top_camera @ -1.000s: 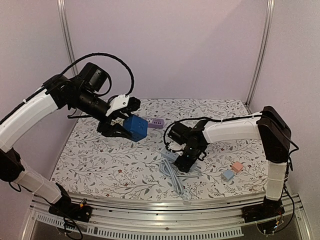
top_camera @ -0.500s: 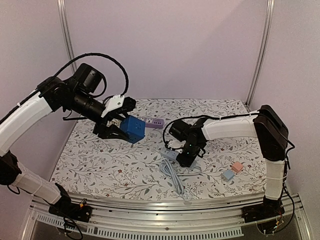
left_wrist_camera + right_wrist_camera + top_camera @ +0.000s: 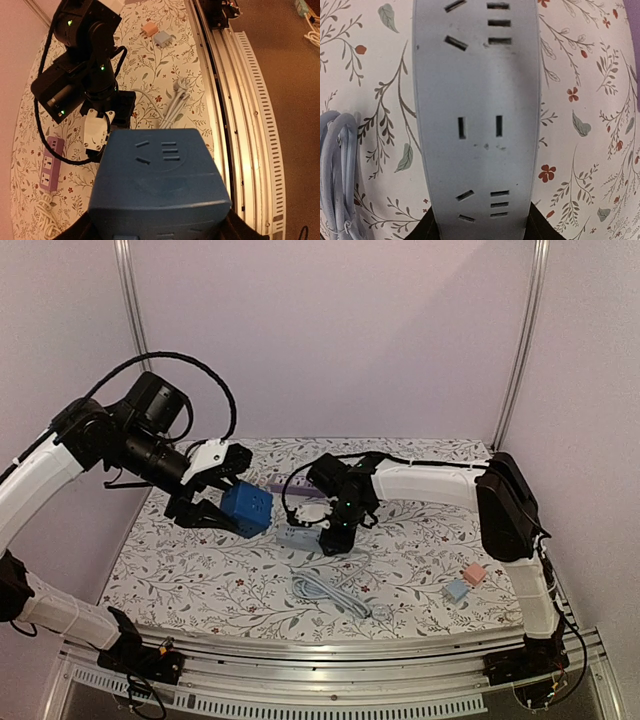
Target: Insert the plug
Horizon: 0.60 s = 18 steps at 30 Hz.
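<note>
Noted a bench (image 3: pixel 180 575) covered in a floral-print cloth. Spotted a pink cube (image 3: pixel 474 573) and a pale blue cube (image 3: pixel 456 590) near its right edge, just beside each other. Found a purple power strip (image 3: pixel 50 165) lying flat toward the far side. Saw ribbed aluminium rails (image 3: pixel 330 670) along the near edge, plus a left post (image 3: pixel 130 300) and a right post (image 3: pixel 525 330) upright against pale walls.

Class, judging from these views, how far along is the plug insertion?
Done: the left gripper holds the blue socket cube; the right gripper is shut on the grey power strip. In hand: cube and strip are near each other, not joined. Left: the insertion itself; the strip's visible sockets are empty.
</note>
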Tool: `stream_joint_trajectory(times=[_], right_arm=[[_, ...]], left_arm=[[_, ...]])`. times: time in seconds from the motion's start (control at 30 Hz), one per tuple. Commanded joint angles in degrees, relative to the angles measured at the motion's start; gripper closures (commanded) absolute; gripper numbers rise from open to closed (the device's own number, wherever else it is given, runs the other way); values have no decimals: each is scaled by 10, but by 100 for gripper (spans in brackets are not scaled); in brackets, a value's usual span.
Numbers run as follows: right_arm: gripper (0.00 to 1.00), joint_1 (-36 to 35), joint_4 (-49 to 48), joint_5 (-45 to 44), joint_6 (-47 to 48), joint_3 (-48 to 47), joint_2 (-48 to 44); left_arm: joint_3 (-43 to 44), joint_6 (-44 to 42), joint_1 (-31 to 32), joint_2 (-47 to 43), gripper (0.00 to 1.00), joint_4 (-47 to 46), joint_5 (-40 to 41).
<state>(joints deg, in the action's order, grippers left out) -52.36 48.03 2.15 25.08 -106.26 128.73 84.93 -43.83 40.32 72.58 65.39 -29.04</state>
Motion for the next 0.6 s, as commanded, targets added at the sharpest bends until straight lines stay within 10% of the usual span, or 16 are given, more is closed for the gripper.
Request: stream_joint_trajectory(times=[0.0, 0.27, 0.57], right_arm=[[95, -34, 57, 38, 53, -34, 48], [92, -60, 66, 22, 55, -35, 56], [47, -63, 72, -18, -17, -48, 65]], left_arm=[[-26, -2, -14, -39, 100, 50, 8], [-47, -22, -45, -42, 100, 93, 19], [-45, -76, -74, 8, 100, 72, 14]])
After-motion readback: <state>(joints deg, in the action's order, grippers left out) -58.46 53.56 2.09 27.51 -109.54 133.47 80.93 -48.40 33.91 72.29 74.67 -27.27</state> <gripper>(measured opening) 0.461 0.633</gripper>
